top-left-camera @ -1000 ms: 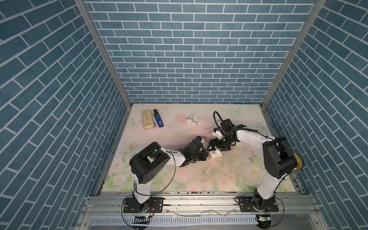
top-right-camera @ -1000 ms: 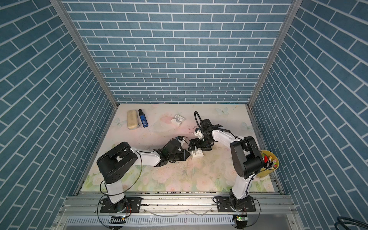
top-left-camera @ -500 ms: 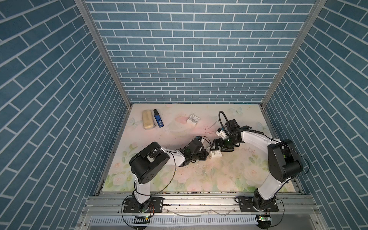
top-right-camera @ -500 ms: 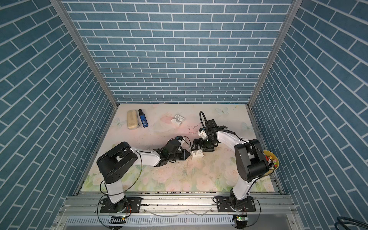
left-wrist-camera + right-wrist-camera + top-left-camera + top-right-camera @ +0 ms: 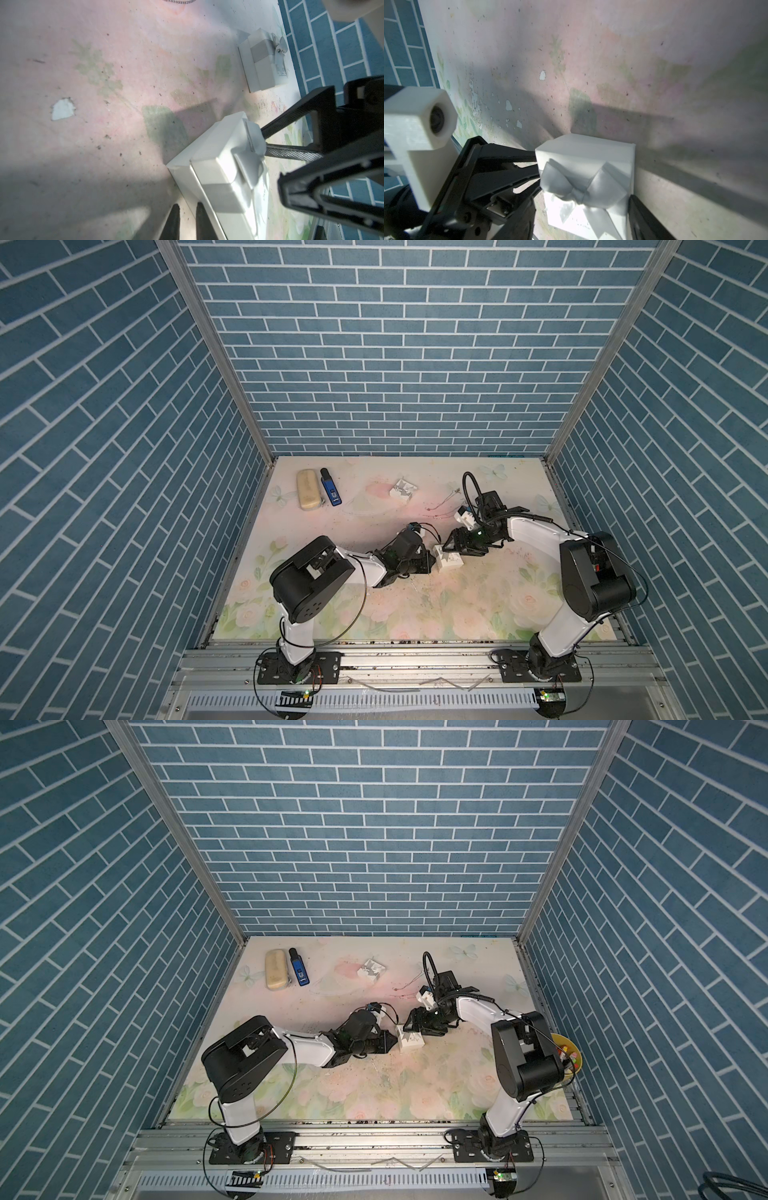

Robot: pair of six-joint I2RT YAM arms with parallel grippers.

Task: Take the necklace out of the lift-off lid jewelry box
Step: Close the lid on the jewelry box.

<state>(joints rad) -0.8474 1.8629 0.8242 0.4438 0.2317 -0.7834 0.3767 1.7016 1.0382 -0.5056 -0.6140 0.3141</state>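
Centre of surface (image 5: 415,614): jewelry box (image 5: 449,565), lid (image 5: 587,145) on, bow (image 5: 581,187) on top; contents hidden. On the box's side toward the left arm, the left gripper (image 5: 432,563): fingers (image 5: 172,222) nearly together, pinching the box's bottom edge. Over the box from the opposite side, the right gripper (image 5: 448,546): jaws apart, astride the lid, one finger (image 5: 643,218) against the lid's side. Behind the box, a thin chain (image 5: 178,1) loose on the surface. Further behind, a second white box (image 5: 402,491). Well behind the box, left-arm side: tan case (image 5: 308,490), blue stick (image 5: 331,492).
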